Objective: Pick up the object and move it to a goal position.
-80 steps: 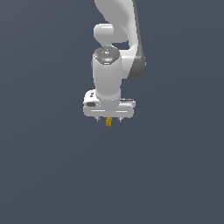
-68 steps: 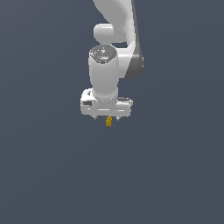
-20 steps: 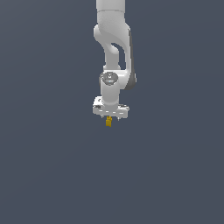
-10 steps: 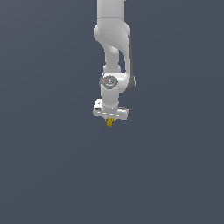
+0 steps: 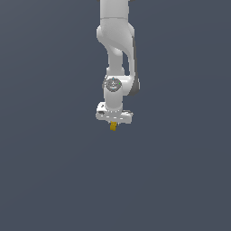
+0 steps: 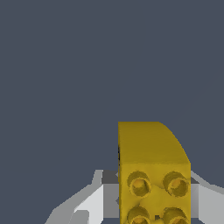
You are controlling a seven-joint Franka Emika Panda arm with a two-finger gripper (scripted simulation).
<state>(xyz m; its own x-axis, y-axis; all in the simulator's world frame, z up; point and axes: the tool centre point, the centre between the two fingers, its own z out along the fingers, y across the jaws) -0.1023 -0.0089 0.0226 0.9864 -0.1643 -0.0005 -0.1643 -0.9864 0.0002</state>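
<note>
The object (image 5: 113, 126) is a tiny yellow-orange studded block, just below my white gripper (image 5: 113, 123) in the exterior view. In the wrist view the block (image 6: 151, 166) fills the space between my two grey-white fingers (image 6: 89, 203), with round studs on its near face. The gripper is shut on the block where it rests on the ground, not yet lifted. No goal marker shows in either view.
Only a plain dark grey-blue background surrounds the arm (image 5: 117, 40) in both views. No other objects, containers or edges show.
The arm has gone down to the block and appears smaller than four seconds ago; the block stays at nearly the same spot in the picture. The gripper has since shut on it.
</note>
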